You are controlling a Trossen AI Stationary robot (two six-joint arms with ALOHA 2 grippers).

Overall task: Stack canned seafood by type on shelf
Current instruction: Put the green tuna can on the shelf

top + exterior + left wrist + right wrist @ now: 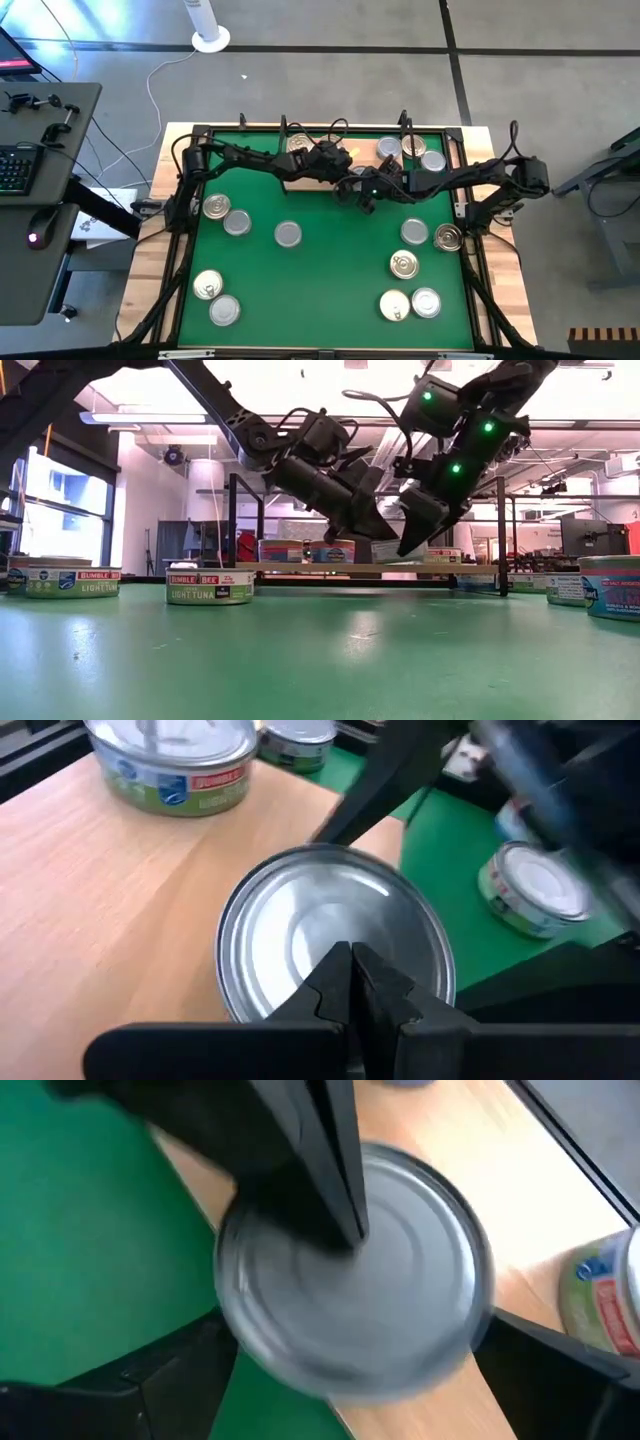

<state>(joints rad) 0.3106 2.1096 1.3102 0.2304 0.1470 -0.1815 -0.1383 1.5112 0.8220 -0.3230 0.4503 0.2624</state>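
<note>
Both grippers at the frame's middle over the shelf (pixel 300 172), left gripper (pixel 352 982) closed above a tin (pixel 335 935), right gripper (pixel 340 1350) wide around that tin.

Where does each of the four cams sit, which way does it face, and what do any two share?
High: overhead, straight down on the green mat, shelf, both arms.
Low: at mat height, level toward the shelf; both arms enter from above.
Left wrist: on the left arm, looking down past the shut left tool onto a silver can.
Right wrist: on the right arm, open right tool around that can; the left arm's fingers rest on its lid.
Shared: both wrist views show this can at the shelf's edge.
</note>
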